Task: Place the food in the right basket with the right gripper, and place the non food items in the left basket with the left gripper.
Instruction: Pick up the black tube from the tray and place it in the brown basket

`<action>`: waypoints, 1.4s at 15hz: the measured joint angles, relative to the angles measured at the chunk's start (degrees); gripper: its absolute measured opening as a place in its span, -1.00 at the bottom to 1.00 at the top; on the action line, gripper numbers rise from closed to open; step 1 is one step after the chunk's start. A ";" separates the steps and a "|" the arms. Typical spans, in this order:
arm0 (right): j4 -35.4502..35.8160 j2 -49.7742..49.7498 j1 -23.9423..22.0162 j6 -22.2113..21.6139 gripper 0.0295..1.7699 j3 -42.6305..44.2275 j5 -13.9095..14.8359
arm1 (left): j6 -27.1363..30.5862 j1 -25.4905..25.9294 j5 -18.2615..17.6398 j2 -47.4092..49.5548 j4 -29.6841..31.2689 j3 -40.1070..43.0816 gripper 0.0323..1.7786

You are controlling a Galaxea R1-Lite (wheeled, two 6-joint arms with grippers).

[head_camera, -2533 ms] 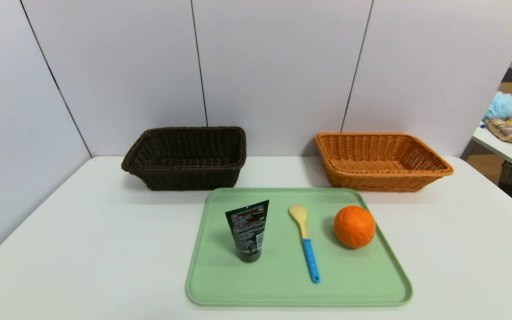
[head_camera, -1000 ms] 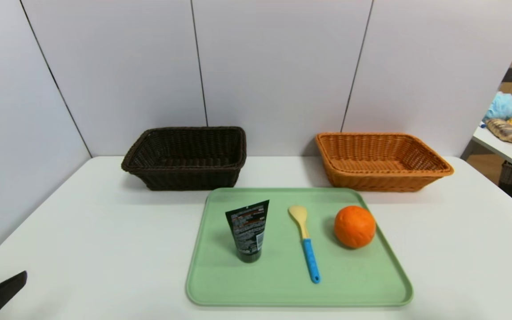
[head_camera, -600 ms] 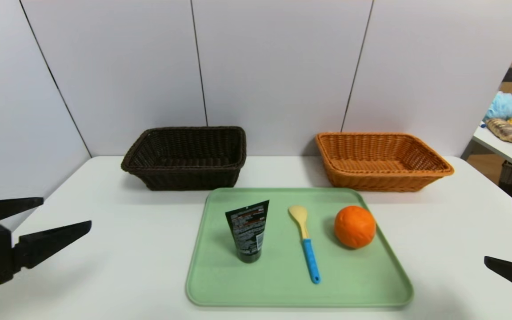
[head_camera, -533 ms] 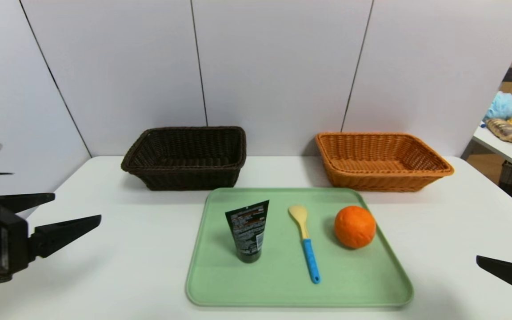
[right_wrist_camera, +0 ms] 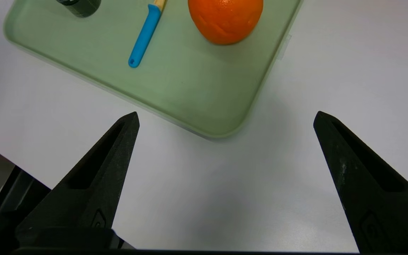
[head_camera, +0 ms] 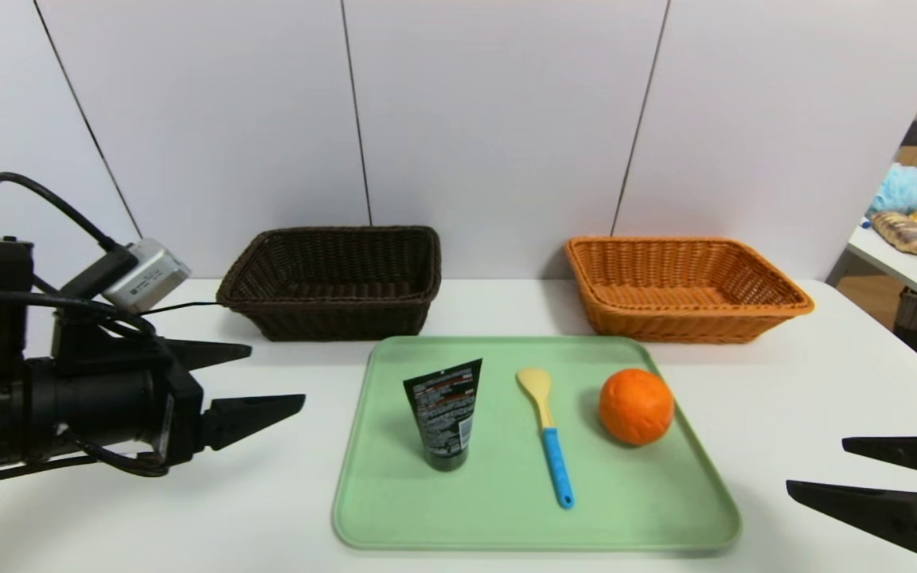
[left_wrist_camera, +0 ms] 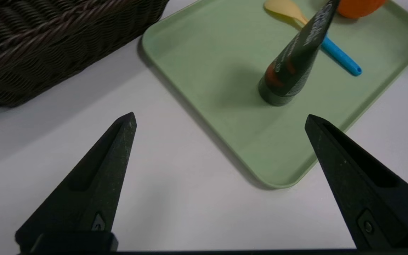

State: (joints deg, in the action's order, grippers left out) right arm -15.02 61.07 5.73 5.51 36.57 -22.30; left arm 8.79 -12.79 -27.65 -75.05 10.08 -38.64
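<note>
Sorting not yet begun: both baskets empty, all three items on the green tray (head_camera: 665, 509).

The orange (head_camera: 635, 406), black squeeze tube (head_camera: 444, 414) and blue-handled spoon (head_camera: 548, 434) sit untouched. The left gripper (head_camera: 263, 380) hovers over the worktop (head_camera: 188, 493) beside the tray, fingers wide apart; the right gripper (head_camera: 817, 469) likewise. The dark brown basket (head_camera: 331, 282) and orange-tan basket (head_camera: 685, 290) hold nothing.
</note>
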 joint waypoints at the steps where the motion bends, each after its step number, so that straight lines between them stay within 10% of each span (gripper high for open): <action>1: 0.17 0.37 0.22 0.27 0.92 -0.24 -0.02 | 0.39 -1.84 -0.71 -1.33 3.52 1.05 0.90; 7: 7.63 1.13 1.07 1.56 0.92 -4.27 0.33 | 5.81 -9.56 -5.81 -11.73 24.11 6.67 0.90; 10: 8.35 1.33 1.18 1.45 0.92 -5.02 0.55 | 6.75 -10.03 -12.75 -14.68 25.55 7.03 0.90; 21: 8.39 2.12 1.60 1.40 0.92 -4.80 0.50 | 6.19 -13.20 -15.70 -31.95 40.35 4.06 0.90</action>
State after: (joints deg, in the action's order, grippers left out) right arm -6.63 63.20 7.33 6.91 31.77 -21.80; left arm 14.98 -25.99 -43.35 -107.00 50.43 -34.58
